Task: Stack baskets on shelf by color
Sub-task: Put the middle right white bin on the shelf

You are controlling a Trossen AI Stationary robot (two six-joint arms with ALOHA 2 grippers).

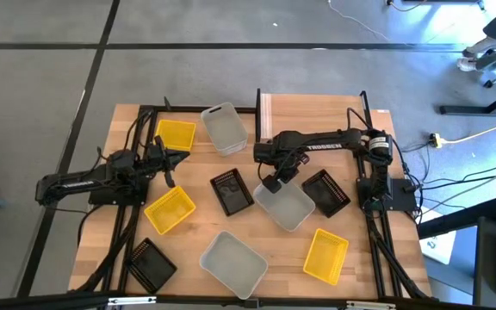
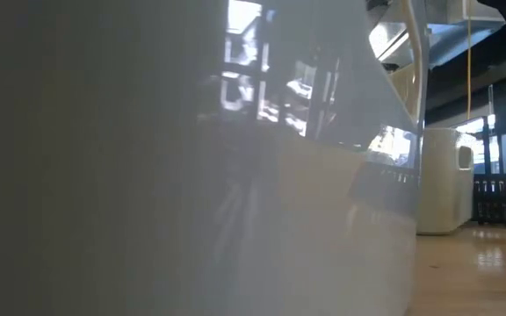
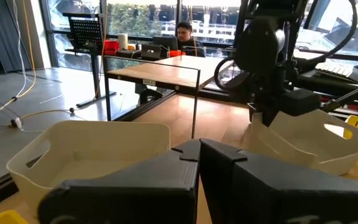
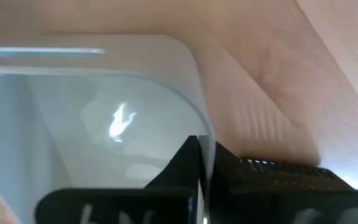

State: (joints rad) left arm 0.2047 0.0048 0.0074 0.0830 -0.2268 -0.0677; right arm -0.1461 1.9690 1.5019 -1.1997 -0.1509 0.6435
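Baskets lie scattered on the table (image 1: 102, 232); right claw (image 1: 273, 184) pinches a clear basket's (image 1: 289, 207) rim; left claw (image 1: 159, 155) rests shut.

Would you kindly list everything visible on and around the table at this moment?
Yellow baskets: three; one far left, one left of centre, one near right.
Black slatted baskets: three; one centre, one right, one near left.
Translucent whitish baskets: three; one far centre, one near centre, one centre right, gripped at its rim.
Shelf: one, light wood with black posts, far edge.
Table: one, wooden.
Person: one, seated at a desk behind the table.
Left gripper: shut, empty, at left.
Right gripper: shut on the centre-right whitish basket's rim.
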